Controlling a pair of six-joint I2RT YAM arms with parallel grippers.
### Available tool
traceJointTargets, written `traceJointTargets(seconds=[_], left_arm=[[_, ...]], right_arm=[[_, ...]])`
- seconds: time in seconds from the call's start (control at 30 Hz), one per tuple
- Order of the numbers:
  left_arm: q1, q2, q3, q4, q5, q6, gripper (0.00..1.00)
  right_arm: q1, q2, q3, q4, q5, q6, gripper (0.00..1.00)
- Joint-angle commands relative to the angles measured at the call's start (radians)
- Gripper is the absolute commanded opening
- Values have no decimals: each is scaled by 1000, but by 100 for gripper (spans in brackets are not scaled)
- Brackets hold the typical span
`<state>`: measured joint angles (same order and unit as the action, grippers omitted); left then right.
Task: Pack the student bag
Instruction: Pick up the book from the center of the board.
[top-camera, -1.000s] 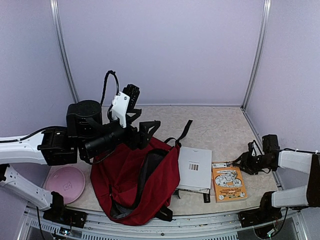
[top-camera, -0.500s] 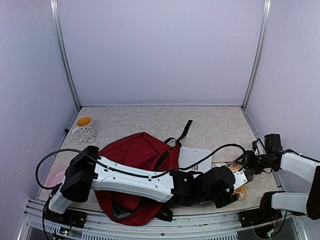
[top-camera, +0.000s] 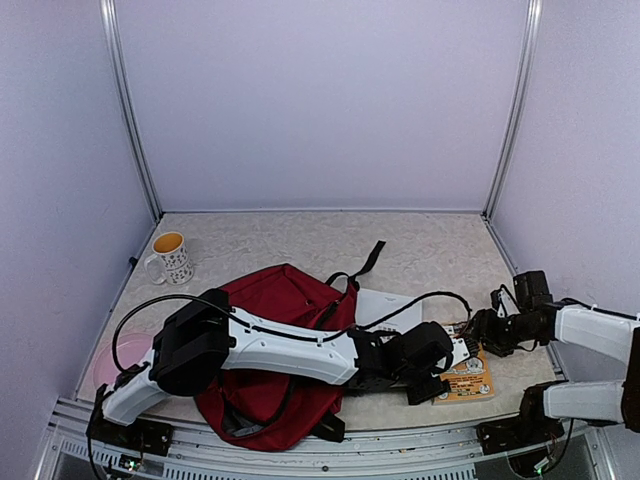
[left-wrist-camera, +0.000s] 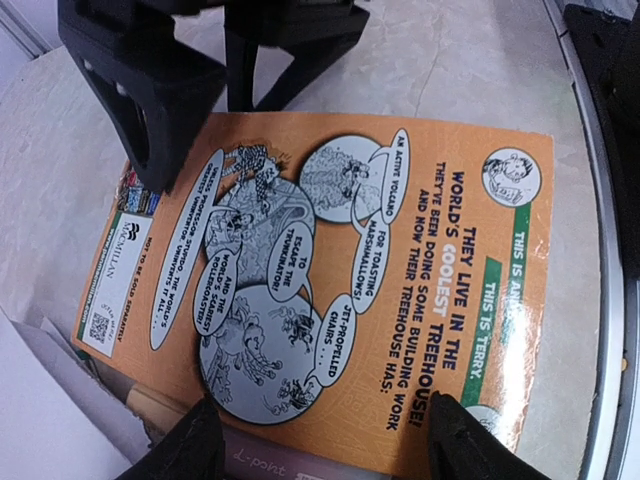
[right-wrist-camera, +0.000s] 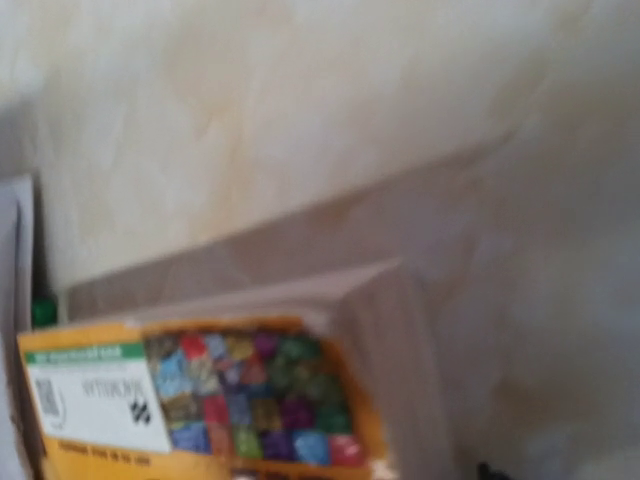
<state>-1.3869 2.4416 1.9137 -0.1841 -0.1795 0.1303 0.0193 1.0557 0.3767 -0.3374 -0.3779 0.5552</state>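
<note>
Along the near edge of the table (top-camera: 430, 245), the left arm lies stretched out low and almost flat, reaching from its base at the left corner across the front of the student bag (top-camera: 270, 300) and on to the right. Its wrist ends above an orange picture book (top-camera: 464, 378) that lies flat on the table. The left claw (left-wrist-camera: 325, 440) stands wide open over the book's left long edge, one fingertip (left-wrist-camera: 195, 445) toward each side, with nothing clamped between them. The right arm comes in low from the right side, forearm close to level, elbow bent back toward its base. The right claw (top-camera: 480, 332) points leftward at the book's far edge; in the left wrist view its two black fingers (left-wrist-camera: 150, 95) are spread apart and grip nothing, one of them over the book's corner, though contact cannot be judged. The right wrist view is blurred and shows the book's corner and the table. The dark red bag lies slumped on the table left of centre, its mouth toward the near edge, a white booklet (top-camera: 385, 305) just beside it on the right. A mug (top-camera: 170, 256) stands behind the bag to the left, and a pink plate (top-camera: 108, 368) lies partly hidden under the left arm.
</note>
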Motion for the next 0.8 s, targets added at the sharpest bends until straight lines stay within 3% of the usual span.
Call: traceJointTargets(seconds=[0.0,0.27,0.47,0.63,0.77], left_arm=[[22,19,-51,36,64,-7,67],[72,4,-204,190,174,-31,64],[88,-6,-299,281,212,-50,61],[92,-21,-328,307,215,-44,61],[102,-18,-333,308,211,-49,60]], right_arm=[[68,26,-4,-27,-65,19,71],[170,-64,76,-41,-298,91,48],[199,-62,77,13,-353,131,45],[221,2,84,-11,-300,85,40],[279,35,82,-25,-241,62,44]])
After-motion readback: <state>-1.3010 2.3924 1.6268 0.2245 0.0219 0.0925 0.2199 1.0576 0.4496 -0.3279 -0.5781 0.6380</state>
